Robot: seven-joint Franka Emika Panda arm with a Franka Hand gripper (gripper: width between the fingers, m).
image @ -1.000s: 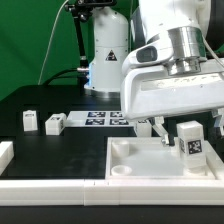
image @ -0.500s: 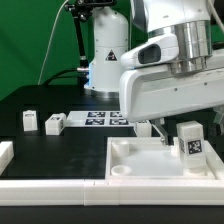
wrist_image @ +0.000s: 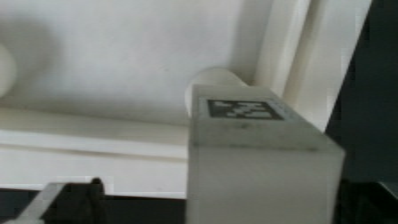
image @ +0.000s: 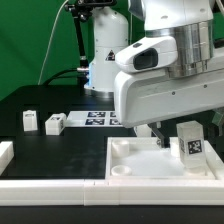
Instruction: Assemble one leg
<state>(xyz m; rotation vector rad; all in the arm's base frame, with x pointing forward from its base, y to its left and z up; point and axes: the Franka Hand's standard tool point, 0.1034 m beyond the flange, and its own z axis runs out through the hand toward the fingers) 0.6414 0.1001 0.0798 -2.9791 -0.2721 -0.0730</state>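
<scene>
The leg [image: 190, 141] is white with a black-and-white square tag [image: 192, 146] (the same blocky print covers the marker board [image: 100, 118]), the panel [image: 135, 158] is white, the table [image: 70, 150] black, the far backdrop [image: 35, 40] green.

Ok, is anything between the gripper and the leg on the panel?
Nothing visible. The leg stands upright on the panel, close beside the gripper, and no other part shows in the gap between them.

Black table [image: 70, 150] in play: one leg [image: 29, 121] and a second leg [image: 54, 124] at nine o'clock, marker board [image: 100, 118] near centre, white panel [image: 145, 160] at five o'clock, border bar [image: 50, 188] at seven
</scene>
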